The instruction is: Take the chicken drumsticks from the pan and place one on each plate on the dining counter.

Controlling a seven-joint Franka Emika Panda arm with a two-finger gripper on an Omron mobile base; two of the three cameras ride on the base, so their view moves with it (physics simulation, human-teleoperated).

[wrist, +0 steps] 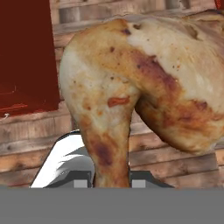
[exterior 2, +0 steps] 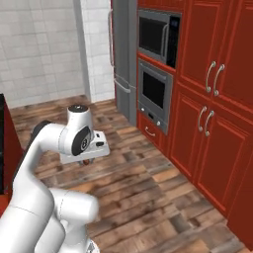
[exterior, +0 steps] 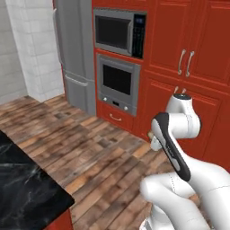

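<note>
Red panelled cabinets point(exterior 2: 217, 113) w/ silver handles fill the wall, beside a tall grey steel fridge point(exterior: 76, 54) and built-in stainless oven point(exterior: 117, 83) & microwave point(exterior: 119, 31). Brown wood-plank floor point(exterior: 90, 148) below. Black white-veined marble counter slab point(exterior: 22, 184) at lower left. White arm's gripper point(wrist: 112, 183) is clamped on a lumpy, glossy golden-brown chicken drumstick point(wrist: 131, 87), held above the floor; prob. the small brown bit under the hand in right base view.
</note>
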